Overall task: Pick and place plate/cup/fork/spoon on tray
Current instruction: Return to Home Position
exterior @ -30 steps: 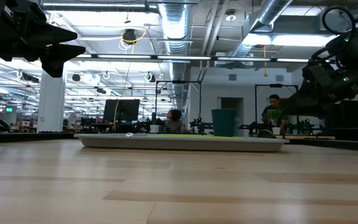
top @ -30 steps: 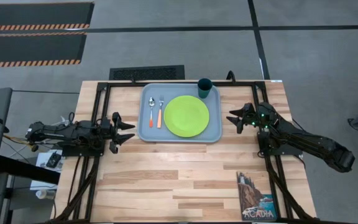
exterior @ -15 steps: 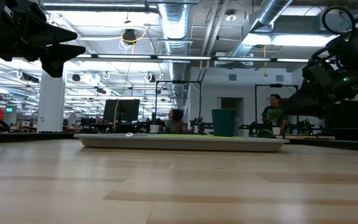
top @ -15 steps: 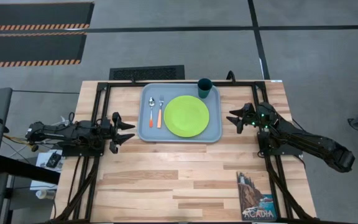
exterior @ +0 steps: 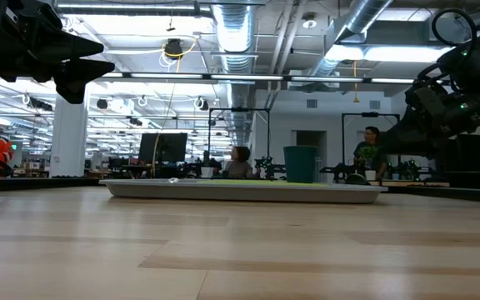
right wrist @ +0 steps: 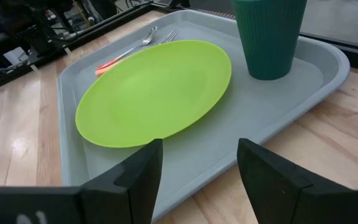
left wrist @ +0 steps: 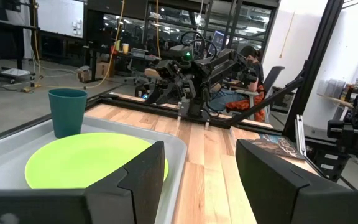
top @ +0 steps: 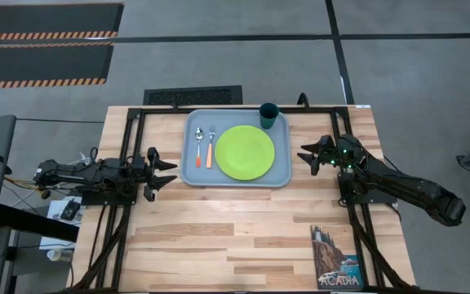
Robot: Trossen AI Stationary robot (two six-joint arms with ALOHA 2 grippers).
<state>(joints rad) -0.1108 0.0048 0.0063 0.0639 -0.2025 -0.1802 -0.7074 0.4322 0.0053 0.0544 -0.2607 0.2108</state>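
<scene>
The pale blue-grey tray [top: 282,177] sits at the table's far middle. On it lie the lime-green plate [top: 245,152], the dark teal cup [top: 268,115] at its far right corner, and the spoon [top: 198,144] beside the fork [top: 210,147] at its left, orange handles toward the near side. The plate [right wrist: 157,90], cup [right wrist: 268,37] and tray rim [right wrist: 67,143] also show in the right wrist view. My left gripper [top: 168,172] is open and empty, left of the tray. My right gripper [top: 306,155] is open and empty, right of the tray.
A colourful picture book [top: 336,259] lies at the table's near right corner. Black frame rails [top: 129,122] run along the table's left, right and far sides. People show in the room beyond the table in the low view [exterior: 241,161].
</scene>
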